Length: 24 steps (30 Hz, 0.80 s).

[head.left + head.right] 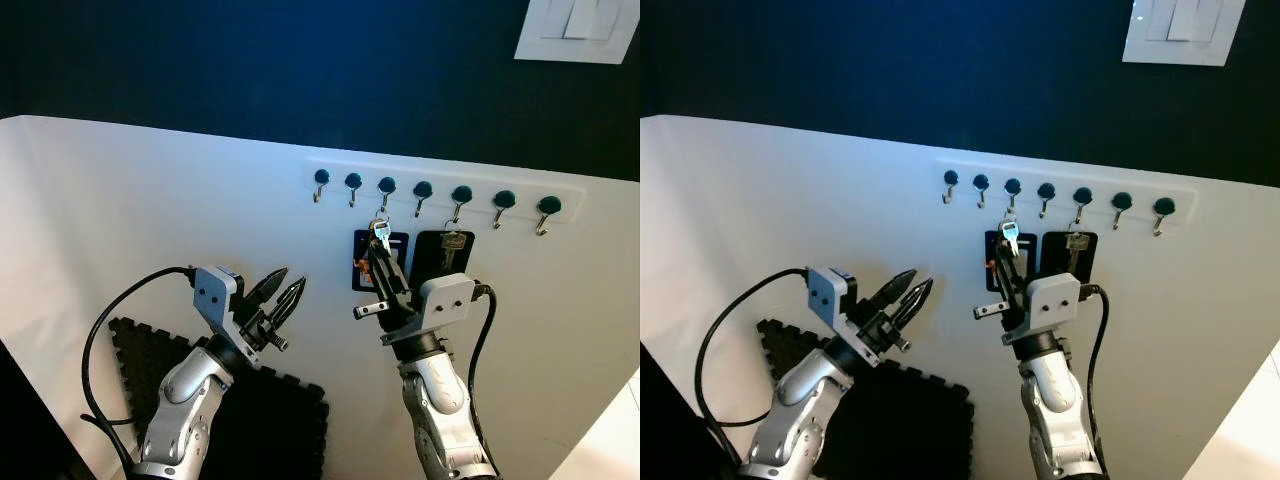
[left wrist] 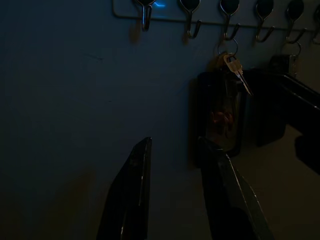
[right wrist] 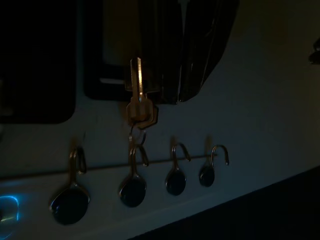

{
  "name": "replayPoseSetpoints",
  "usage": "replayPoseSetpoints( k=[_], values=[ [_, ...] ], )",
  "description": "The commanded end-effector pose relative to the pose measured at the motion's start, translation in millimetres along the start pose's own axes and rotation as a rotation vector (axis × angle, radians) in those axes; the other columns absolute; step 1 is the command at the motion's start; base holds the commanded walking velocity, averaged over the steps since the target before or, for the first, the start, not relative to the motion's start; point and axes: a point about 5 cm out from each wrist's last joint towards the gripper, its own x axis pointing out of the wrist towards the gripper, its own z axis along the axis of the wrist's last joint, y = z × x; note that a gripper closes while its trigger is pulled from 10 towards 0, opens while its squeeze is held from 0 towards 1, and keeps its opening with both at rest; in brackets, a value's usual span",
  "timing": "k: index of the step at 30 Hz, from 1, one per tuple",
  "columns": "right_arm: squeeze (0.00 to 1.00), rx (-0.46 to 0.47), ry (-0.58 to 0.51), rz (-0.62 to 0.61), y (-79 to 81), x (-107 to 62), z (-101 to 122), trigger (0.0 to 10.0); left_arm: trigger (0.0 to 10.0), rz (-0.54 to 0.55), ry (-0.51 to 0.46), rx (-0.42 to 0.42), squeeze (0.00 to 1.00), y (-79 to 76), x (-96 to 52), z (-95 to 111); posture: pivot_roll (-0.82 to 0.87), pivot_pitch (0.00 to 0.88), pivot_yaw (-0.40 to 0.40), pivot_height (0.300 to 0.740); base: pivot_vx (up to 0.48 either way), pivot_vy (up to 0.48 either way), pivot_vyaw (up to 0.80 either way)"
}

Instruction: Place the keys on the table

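Silver keys (image 1: 380,230) hang from the third hook of the hook rail (image 1: 445,190) on the white wall, in front of a black fob (image 1: 362,262), so the task has barely begun: they must be unhooked and carried to a table. The right claw (image 1: 378,262) reaches up just under them; whether its fingers grip anything I cannot tell. The left claw (image 1: 280,292) hovers nearby, slightly parted and empty.

White lower wall (image 1: 150,200) under a dark navy upper wall (image 1: 250,60). Dark teal knobs on the white hook rail (image 1: 440,185). Silver key (image 1: 380,232) over a black tag (image 1: 362,262). Black fingers (image 1: 280,295), silver arms, black floor mat (image 1: 260,420).
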Motion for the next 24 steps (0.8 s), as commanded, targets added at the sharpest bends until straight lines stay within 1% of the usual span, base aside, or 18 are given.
replayPoseSetpoints(
  k=[1,2,4,5,11,13,14,15,16,17,18,19,20,21,24],
  values=[
    [0.0,-0.011,0.047,0.012,1.3,-5.9,-8.5,10.0,10.0,0.012,0.004,0.004,0.0,3.1,-1.2,-0.7,0.02,0.051,0.011,0.74,0.0,0.0,0.0],
    [0.02,-0.016,0.052,0.013,0.9,-8.9,-10.1,10.0,10.0,0.011,0.004,0.004,0.0,3.0,-1.3,-0.6,0.02,0.051,0.011,0.74,0.0,0.0,0.0],
    [0.02,-0.019,0.052,0.013,0.7,-10.8,-10.4,10.0,10.0,0.011,0.004,0.004,0.0,3.0,-1.3,-0.6,0.02,0.051,0.011,0.74,0.0,0.0,0.0],
    [1.0,-0.021,0.046,0.013,0.8,-12.1,-9.2,10.0,10.0,0.011,0.003,0.005,0.0,3.3,-1.3,-0.2,0.01,0.055,0.011,0.74,0.0,0.0,0.0],
    [1.0,-0.033,0.042,-0.009,-2.0,-14.0,-6.9,10.0,10.0,0.009,-0.001,0.004,0.0,2.2,-0.6,0.0,0.01,0.053,0.012,0.74,0.0,0.0,0.0],
    [1.0,-0.022,0.035,-0.023,-3.4,-11.9,-6.0,10.0,10.0,0.007,-0.002,0.003,0.0,1.6,-0.3,0.1,0.01,0.052,0.011,0.74,0.0,0.0,0.0],
    [0.91,-0.013,0.025,-0.025,-3.6,-10.3,-4.8,10.0,10.0,0.006,-0.003,0.003,0.0,1.6,-0.1,0.1,0.01,0.05,0.011,0.74,0.0,0.0,0.0],
    [0.68,-0.006,0.019,-0.024,-3.6,-8.1,-3.8,10.0,10.0,0.005,-0.003,0.003,0.0,1.8,0.1,0.2,0.01,0.049,0.01,0.74,0.0,0.0,0.0],
    [0.68,-0.006,0.019,-0.024,-3.6,-8.1,-3.8,10.0,10.0,0.005,-0.003,0.003,0.0,1.8,0.1,0.2,0.01,0.049,0.01,0.74,0.0,0.0,0.0],
    [0.6,-0.002,0.018,-0.02,-3.3,-6.0,-3.5,10.0,10.0,0.005,-0.003,0.004,0.0,2.0,0.3,0.3,0.01,0.049,0.01,0.74,0.0,0.0,0.0],
    [0.35,-0.002,0.022,-0.016,-2.9,-4.4,-3.8,10.0,10.0,0.006,-0.004,0.005,0.0,2.1,0.2,0.4,0.01,0.046,0.009,0.74,0.0,0.0,0.0],
    [0.05,0.0,0.029,-0.013,-2.5,-3.2,-4.7,10.0,10.0,0.006,-0.004,0.006,0.0,2.1,-0.1,0.4,0.01,0.045,0.008,0.74,0.0,0.0,0.0],
    [0.05,0.0,0.029,-0.013,-2.5,-3.2,-4.7,10.0,10.0,0.006,-0.004,0.006,0.0,2.1,-0.1,0.4,0.01,0.045,0.008,0.74,0.0,0.0,0.0],
    [0.0,0.001,0.05,-0.01,-2.1,-1.9,-7.4,10.0,10.0,0.006,-0.004,0.006,0.0,2.1,-0.3,0.6,0.01,0.045,0.007,0.74,0.0,0.0,0.0],
    [0.0,0.003,0.08,-0.008,-1.6,-0.1,-11.2,10.0,10.0,0.004,-0.004,0.007,0.0,1.8,-0.6,0.6,0.01,0.046,0.006,0.74,0.0,0.0,0.0]
  ],
)
